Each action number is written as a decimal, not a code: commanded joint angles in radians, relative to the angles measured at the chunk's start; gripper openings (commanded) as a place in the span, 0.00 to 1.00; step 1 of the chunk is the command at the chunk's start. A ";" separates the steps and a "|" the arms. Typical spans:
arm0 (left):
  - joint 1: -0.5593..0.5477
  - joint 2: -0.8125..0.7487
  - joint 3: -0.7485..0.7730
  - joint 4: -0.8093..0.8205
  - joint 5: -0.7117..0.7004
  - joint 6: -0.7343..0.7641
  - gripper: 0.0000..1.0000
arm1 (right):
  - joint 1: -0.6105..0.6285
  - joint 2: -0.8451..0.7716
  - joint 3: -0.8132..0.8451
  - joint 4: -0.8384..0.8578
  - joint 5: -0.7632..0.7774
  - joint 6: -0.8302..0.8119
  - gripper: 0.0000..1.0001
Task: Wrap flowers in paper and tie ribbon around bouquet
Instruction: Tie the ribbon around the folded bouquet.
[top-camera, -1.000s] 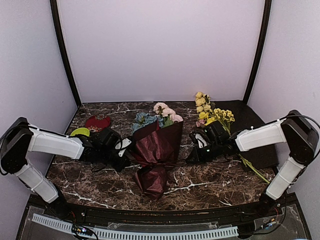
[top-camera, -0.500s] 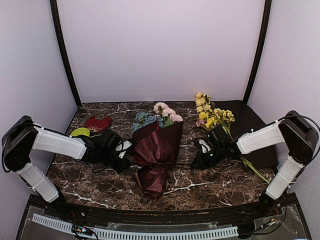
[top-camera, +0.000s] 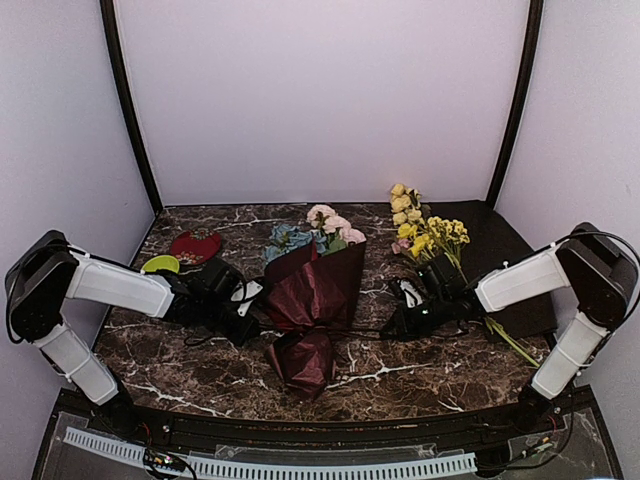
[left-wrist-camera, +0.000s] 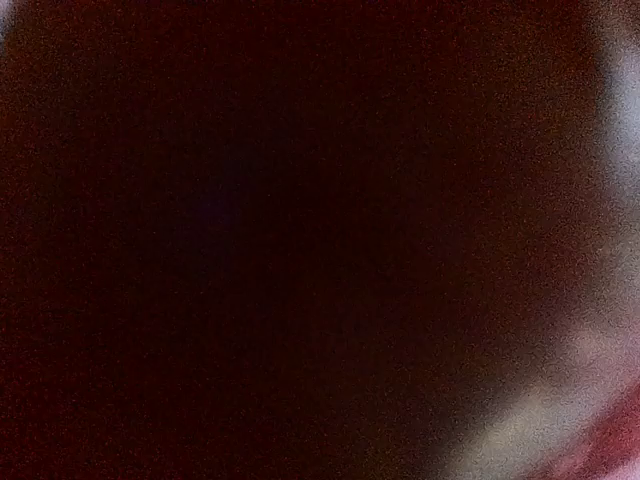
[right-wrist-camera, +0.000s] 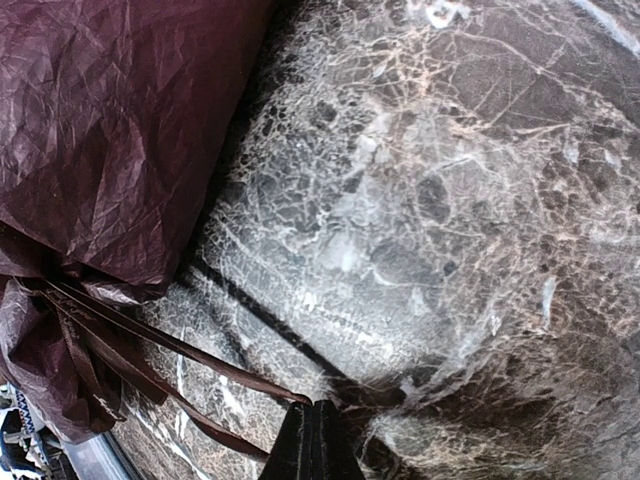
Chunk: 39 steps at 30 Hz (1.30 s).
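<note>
Dark marble table (top-camera: 400, 380) with pale walls around it. At its middle lies the bouquet (top-camera: 312, 300), blue and pink flowers (top-camera: 315, 232) pointing to the far side, wrapped in crinkled burgundy paper (right-wrist-camera: 110, 130) that is pinched narrow low down. From this pinch the ribbon (right-wrist-camera: 180, 345) runs in thin strands to the right gripper (right-wrist-camera: 312, 440), whose fingers are clenched on it. The left gripper (top-camera: 245, 318) is closed against the left side of the paper; what it grasps I cannot tell. Yellow flower stems (top-camera: 425, 225) lie behind the right arm.
</note>
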 joint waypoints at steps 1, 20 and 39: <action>0.015 0.007 0.013 -0.036 -0.003 -0.011 0.00 | -0.009 -0.003 -0.040 -0.051 0.032 0.005 0.00; 0.028 0.017 0.011 -0.035 0.039 -0.010 0.00 | -0.012 -0.020 -0.051 -0.063 0.024 0.005 0.00; 0.028 -0.016 -0.024 0.047 0.206 0.027 0.00 | 0.137 -0.233 0.070 -0.122 0.111 -0.064 0.36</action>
